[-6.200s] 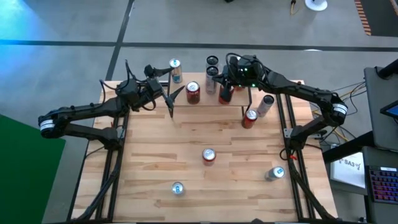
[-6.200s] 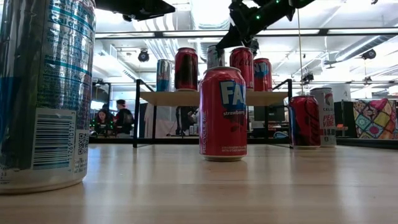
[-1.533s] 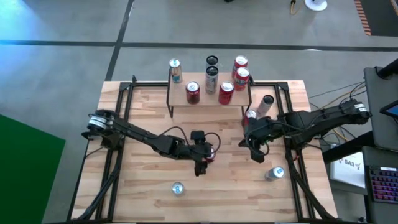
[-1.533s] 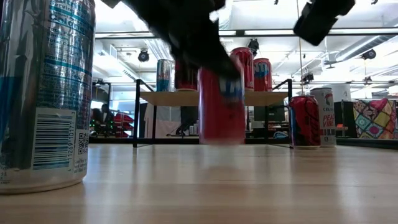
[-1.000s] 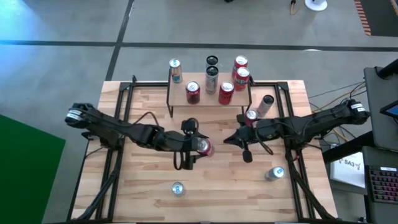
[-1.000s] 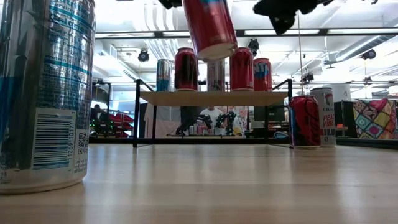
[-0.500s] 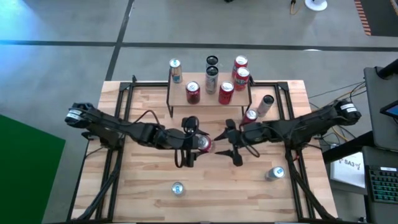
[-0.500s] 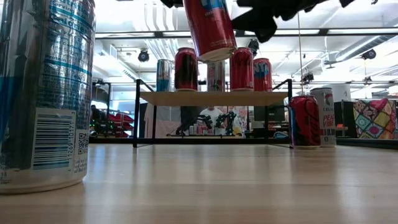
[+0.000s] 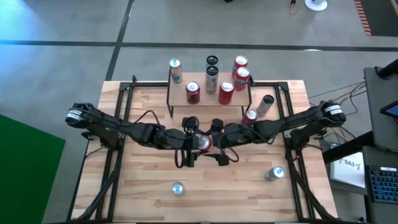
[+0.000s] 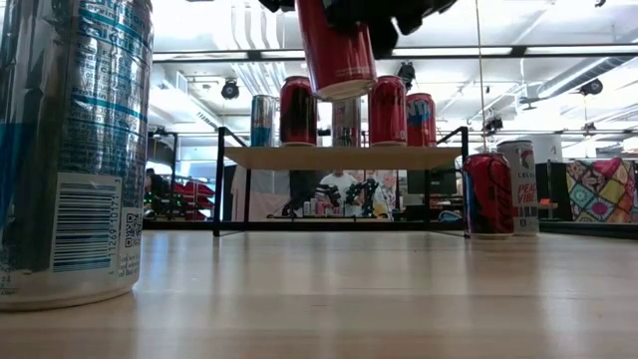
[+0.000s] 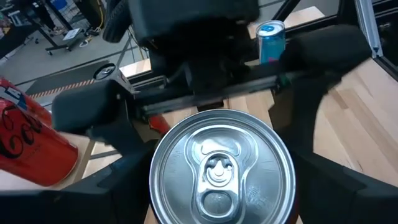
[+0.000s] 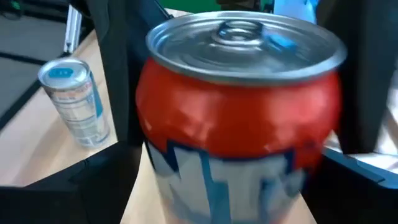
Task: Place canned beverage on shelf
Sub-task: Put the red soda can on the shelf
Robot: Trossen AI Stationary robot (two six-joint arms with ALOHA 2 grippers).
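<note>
Left fingers (image 9: 188, 142) gripping red can (image 9: 203, 144), right fingers (image 9: 219, 141) spread around it

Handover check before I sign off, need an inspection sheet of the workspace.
Surface: slatted wooden table, no spills seen.
Job's things: red can lifted off the table at mid-table; shelf at the far edge, already carrying several cans.
Clutter: silver-blue cans near the front edge and front right; two more cans by the shelf's right legs.
Grippers: left hand shut on the red can; right hand open, fingers on either side of the same can.
Cables: loops along the left arm; a bundle off the table's right side.
Surroundings: green panel on the left, keyboard on the right.
</note>
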